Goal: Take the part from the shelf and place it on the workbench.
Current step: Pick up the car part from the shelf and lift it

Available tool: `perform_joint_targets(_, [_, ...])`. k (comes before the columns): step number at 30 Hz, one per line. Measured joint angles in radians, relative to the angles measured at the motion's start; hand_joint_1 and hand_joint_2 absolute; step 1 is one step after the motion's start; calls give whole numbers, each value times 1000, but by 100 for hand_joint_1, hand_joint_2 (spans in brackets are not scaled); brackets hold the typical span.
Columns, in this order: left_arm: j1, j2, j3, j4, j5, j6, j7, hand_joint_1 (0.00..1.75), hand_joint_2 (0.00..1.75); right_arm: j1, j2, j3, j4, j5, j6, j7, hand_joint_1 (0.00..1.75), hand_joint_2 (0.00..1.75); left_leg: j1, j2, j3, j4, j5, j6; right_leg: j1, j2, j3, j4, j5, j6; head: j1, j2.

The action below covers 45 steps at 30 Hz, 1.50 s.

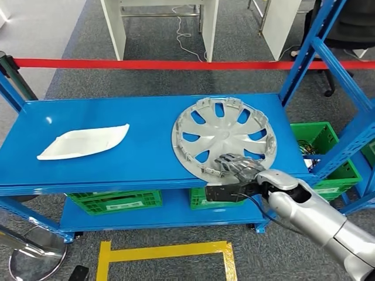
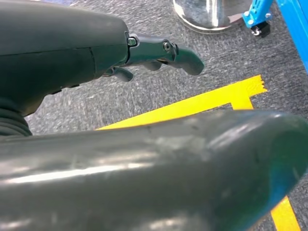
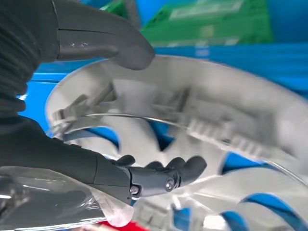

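A: Head view, where's the hubcap [image 1: 223,136]?

B: Flat on the blue shelf [image 1: 111,117], its near rim overhanging the front edge; the right hand [image 1: 234,170] straddles that rim, fingers above.

A: Left wrist?

B: The left hand [image 2: 160,53] hangs empty, fingers loosely apart.

A: Right wrist?

B: Thumb and fingers [image 3: 174,171] bracket the rim, whether clamped I cannot tell.

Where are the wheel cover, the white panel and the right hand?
wheel cover [image 1: 221,132], head view, on its hub.
white panel [image 1: 84,142], head view, on its middle.
right hand [image 1: 237,167], head view, on the fingers at the cover's rim.
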Motion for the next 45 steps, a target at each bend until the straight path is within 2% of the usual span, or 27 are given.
perform_joint_targets(1, [1,0,4,0,-1,-1,0,0,0,1,3,7,-4,24,-8,12,3,175,-1,0,-1,-1,2,-6,1,1,2,-3,0,-4,0,0])
perform_joint_targets(2, [2,0,8,0,-3,-1,0,0,0,3,6,14,-8,45,-13,23,34,175,0,0,-1,-2,1,-11,-1,0,2,-4,2,-10,-1,0])
perform_joint_targets(3, [2,0,10,0,-5,-2,0,0,0,6,9,19,-10,63,-17,30,78,175,0,0,-3,4,-5,-16,-2,0,3,-6,4,-16,-1,0])
perform_joint_targets(5, [2,-1,14,0,-8,-2,0,0,0,11,17,24,-14,86,-21,37,162,175,1,1,-29,68,-46,-26,-6,-2,6,-11,7,-28,-4,0])
perform_joint_targets(6, [3,-2,16,0,-9,-2,0,0,0,15,20,26,-14,93,-22,38,175,175,1,2,-56,129,-77,-30,-5,-3,7,-11,7,-31,-6,0])
perform_joint_targets(8, [4,-2,21,0,-12,-2,0,0,0,28,26,29,-12,102,-23,38,175,175,2,2,-115,256,-126,-33,-3,-4,7,-11,6,-34,-7,0])
perform_joint_targets(9, [5,-2,24,0,-14,-2,0,0,0,36,27,30,-10,105,-26,38,175,175,1,2,-127,281,-126,-32,-2,-4,8,-11,6,-35,-7,0])
perform_joint_targets(10, [6,-2,28,0,-16,-2,0,0,0,42,29,31,-8,109,-31,37,175,175,1,2,-122,268,-107,-30,-2,-4,9,-10,5,-35,-7,0])
perform_joint_targets(12, [7,-1,35,0,-21,-1,0,0,0,47,32,29,-5,115,-40,35,175,175,0,2,-63,142,-36,-22,-1,-2,13,-10,3,-33,-7,0])
perform_joint_targets(14, [7,-1,39,0,-25,1,0,0,0,51,35,24,-1,118,-47,31,175,175,-3,2,-7,25,4,-13,3,-1,13,-8,1,-27,-6,0])
perform_joint_targets(17, [7,-2,44,0,-30,5,0,0,0,58,36,12,1,119,-51,26,175,175,-5,2,5,-5,2,-3,5,0,12,-12,2,-12,-6,0])
perform_joint_targets(19, [8,-4,49,0,-33,6,0,0,0,64,37,4,1,119,-51,24,175,175,-1,3,8,-13,7,7,5,0,4,3,-14,-2,-4,0])
perform_joint_targets(20, [7,-6,52,0,-35,7,0,0,0,66,37,1,2,119,-51,23,175,175,2,4,10,-17,10,12,4,0,-13,38,-37,3,-2,0])
perform_joint_targets(23, [8,-6,59,0,-38,7,0,0,0,84,39,-4,6,118,-52,18,175,175,2,4,8,-18,10,18,-1,-1,-104,232,-125,14,2,0])
perform_joint_targets(24, [9,-6,60,0,-38,7,0,0,0,90,41,-6,6,117,-53,17,175,175,1,4,9,-17,10,18,-2,-1,-122,268,-131,16,2,0])
perform_joint_targets(25, [9,-6,61,0,-39,7,-1,0,0,93,42,-7,6,117,-55,17,175,175,1,4,9,-17,10,18,-3,-1,-120,264,-117,17,2,0])
perform_joint_targets(26, [9,-7,61,0,-40,7,-1,0,0,95,43,-9,6,117,-56,16,175,175,1,4,10,-16,10,17,-4,-2,-98,218,-86,16,2,0])
perform_joint_targets(28, [8,-7,61,0,-41,8,-2,0,0,95,45,-14,6,118,-56,14,175,175,-1,3,11,-14,8,13,-3,-3,-24,72,-24,11,2,0])
perform_joint_targets(30, [9,-8,62,0,-42,8,-3,0,0,96,47,-17,6,119,-57,10,175,175,-3,2,9,-12,9,3,-1,-3,20,-10,-4,1,2,0])
perform_joint_targets(34, [8,-7,67,0,-46,9,-4,0,0,99,49,-25,5,120,-60,7,175,175,-1,2,5,0,-1,-18,-1,-3,26,-21,2,-24,0,0])
perform_joint_targets(36, [8,-7,69,0,-49,10,-4,0,0,102,51,-29,5,121,-60,7,175,175,1,3,-29,84,-55,-26,-4,-5,28,-27,6,-34,-2,0])
perform_joint_targets(38, [10,-7,72,0,-49,11,-5,0,0,107,53,-33,5,122,-62,7,175,175,2,3,-86,217,-118,-32,-4,-6,26,-26,7,-38,-2,0])
perform_joint_targets(39, [10,-7,75,0,-49,11,-5,0,0,111,54,-35,5,122,-64,7,175,175,3,3,-104,260,-130,-33,-4,-6,26,-26,7,-38,-2,0])
perform_joint_targets(40, [11,-7,78,0,-50,11,-5,0,0,113,54,-36,5,123,-66,7,175,175,3,3,-105,267,-122,-34,-4,-6,27,-26,7,-38,-2,0])
perform_joint_targets(41, [11,-6,81,0,-50,11,-6,0,0,115,55,-38,5,126,-69,7,175,175,4,3,-86,232,-95,-33,-4,-5,28,-25,7,-37,-3,0])
perform_joint_targets(43, [11,-4,85,-1,-50,11,-11,0,0,119,56,-40,5,133,-75,7,175,175,4,3,-18,97,-31,-29,-2,-3,30,-23,5,-33,-2,0])
perform_joint_targets(45, [9,-4,89,-1,-50,10,-19,0,87,124,56,-44,3,140,-85,8,175,175,3,3,24,4,-7,-22,2,0,25,-18,3,-23,-2,0])
